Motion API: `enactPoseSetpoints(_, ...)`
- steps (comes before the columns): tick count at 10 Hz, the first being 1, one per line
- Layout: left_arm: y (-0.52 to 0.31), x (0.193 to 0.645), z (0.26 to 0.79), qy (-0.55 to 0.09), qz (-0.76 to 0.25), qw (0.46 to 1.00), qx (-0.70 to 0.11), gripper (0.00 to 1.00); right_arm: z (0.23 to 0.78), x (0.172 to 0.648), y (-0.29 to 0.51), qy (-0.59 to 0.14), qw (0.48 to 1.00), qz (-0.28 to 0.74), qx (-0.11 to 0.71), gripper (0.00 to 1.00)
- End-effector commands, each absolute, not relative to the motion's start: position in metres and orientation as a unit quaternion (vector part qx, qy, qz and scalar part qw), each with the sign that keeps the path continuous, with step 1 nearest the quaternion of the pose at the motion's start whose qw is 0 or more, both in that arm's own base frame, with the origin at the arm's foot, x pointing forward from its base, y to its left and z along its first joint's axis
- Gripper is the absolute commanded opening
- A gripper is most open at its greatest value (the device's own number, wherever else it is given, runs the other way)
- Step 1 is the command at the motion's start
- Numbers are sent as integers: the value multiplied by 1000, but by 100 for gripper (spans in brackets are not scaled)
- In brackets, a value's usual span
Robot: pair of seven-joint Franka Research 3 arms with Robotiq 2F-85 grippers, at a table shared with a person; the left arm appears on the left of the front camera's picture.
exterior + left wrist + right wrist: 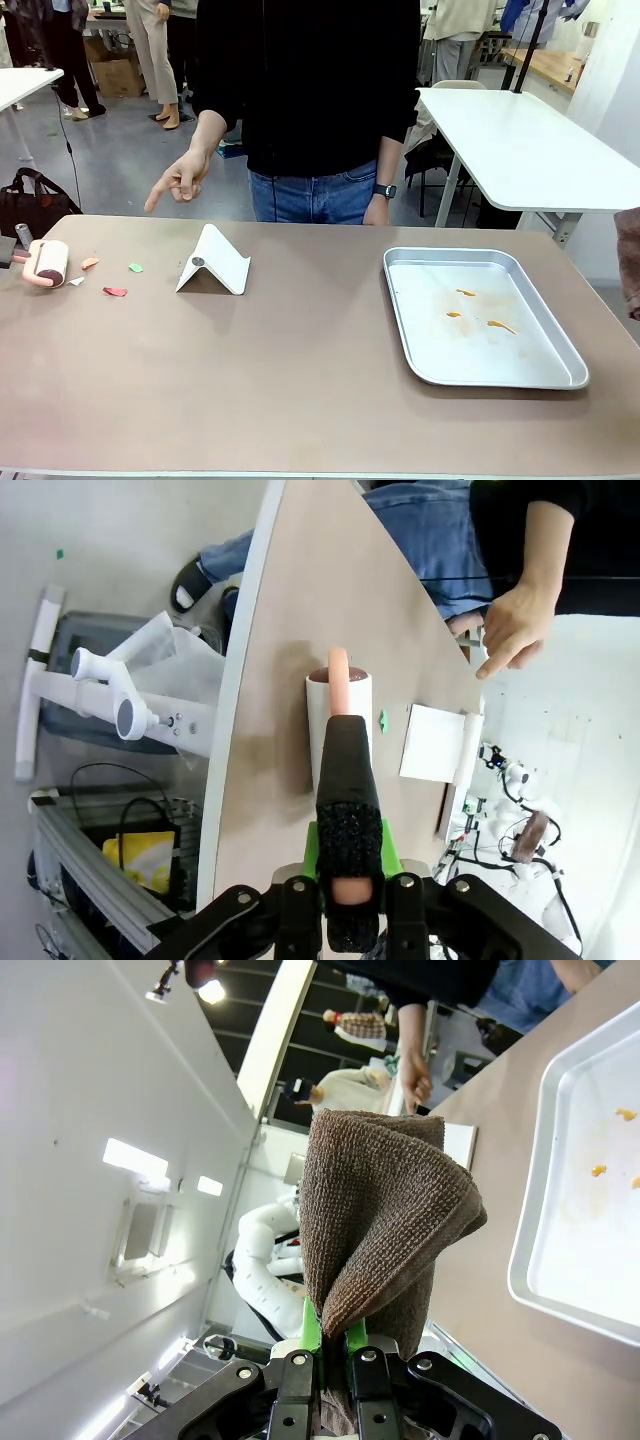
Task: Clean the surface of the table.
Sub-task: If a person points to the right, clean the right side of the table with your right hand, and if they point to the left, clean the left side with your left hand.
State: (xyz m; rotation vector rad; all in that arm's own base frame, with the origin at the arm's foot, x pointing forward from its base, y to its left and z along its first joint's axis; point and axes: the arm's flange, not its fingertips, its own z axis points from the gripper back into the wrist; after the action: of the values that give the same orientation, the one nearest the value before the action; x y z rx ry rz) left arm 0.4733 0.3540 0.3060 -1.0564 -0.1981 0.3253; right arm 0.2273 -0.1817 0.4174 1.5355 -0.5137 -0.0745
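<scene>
Scraps (pixel 115 291) lie on the table (pixel 300 380) by the roller (pixel 48 263), which the left gripper (pixel 348 810) grips. The right gripper (pixel 333 1345) clamps a cloth (pixel 380 1210).

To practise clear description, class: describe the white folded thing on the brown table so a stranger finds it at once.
Start at the wide brown table, with the metal tray on its right half. Left of the tray, near the far edge, stands the white folded stand. Unlike the small flat coloured scraps farther left, it rises like a tent and bears a dark round spot.
</scene>
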Motion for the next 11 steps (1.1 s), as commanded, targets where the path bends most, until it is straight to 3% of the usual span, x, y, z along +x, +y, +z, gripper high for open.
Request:
enactPoseSetpoints(1,360,485,308,-89,181,827,-525,22,425,226,-182,-232,680,-38,695,0)
enactPoseSetpoints(4,362,493,299,-61,209,819,-531,22,425,226,-182,-232,680,-38,695,0)
enactPoseSetpoints(11,339,485,284,-46,150,857,-490,22,425,226,-182,-232,680,-38,695,0)
